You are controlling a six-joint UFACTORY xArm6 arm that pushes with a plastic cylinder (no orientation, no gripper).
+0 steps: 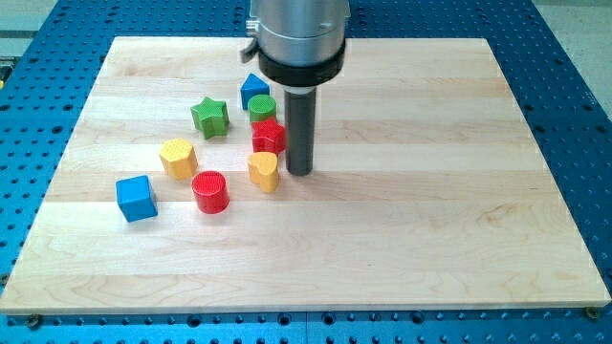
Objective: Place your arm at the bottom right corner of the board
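My tip (299, 172) rests on the wooden board (430, 220) near the middle, just right of the yellow heart block (264, 170) and the red star-like block (269, 135). A green cylinder (263, 107) and a blue triangular block (253, 89) lie above those, left of the rod. A green star (209, 117), a yellow hexagon-like block (178, 157), a red cylinder (210, 191) and a blue cube (136, 198) lie farther to the view's left. The board's bottom right corner (598, 304) is far from my tip.
The board lies on a blue perforated table (574, 76). The arm's grey body (298, 38) hangs over the board's top middle.
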